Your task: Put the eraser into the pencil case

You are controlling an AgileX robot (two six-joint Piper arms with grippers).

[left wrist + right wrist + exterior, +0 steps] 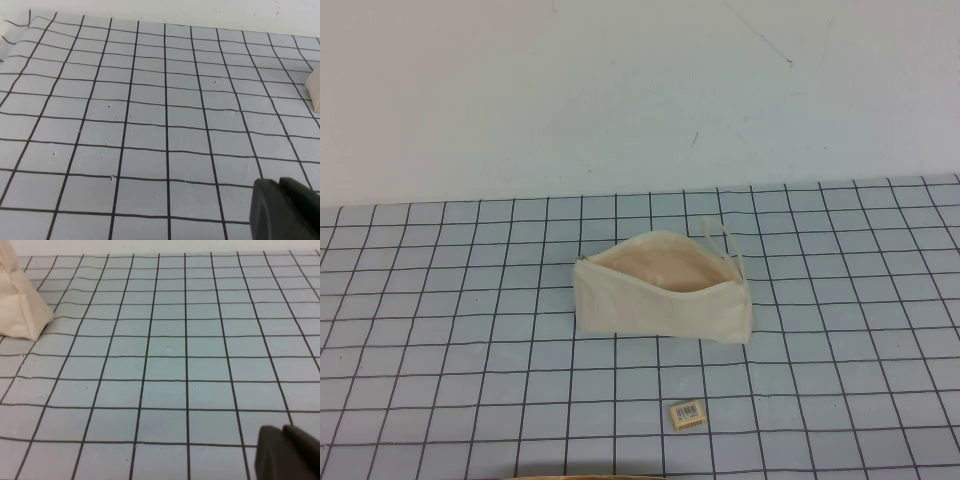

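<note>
lying near the mat's front edge (pixel 420 440), eraser (pixel 687 414); pincers (pixel 285 210) (pixel 287 452) unreadable.

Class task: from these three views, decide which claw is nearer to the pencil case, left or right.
Cannot tell. The pencil case stands mid-table. The left claw sees only its edge; the right claw sees its corner. Neither arm appears in the high view.

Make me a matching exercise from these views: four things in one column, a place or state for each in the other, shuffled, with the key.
Things:
1. eraser
2. pencil case
3. left gripper
4. right gripper

Places or states:
A. lies unzipped, mouth open, tan lining showing
B. over bare grid mat, case edge just in its wrist view
C. on the mat nearer the robot than the case, barcode label up
D. over the mat, a corner of the case in its wrist view

Pairs: 1-C, 2-A, 3-B, 4-D
</note>
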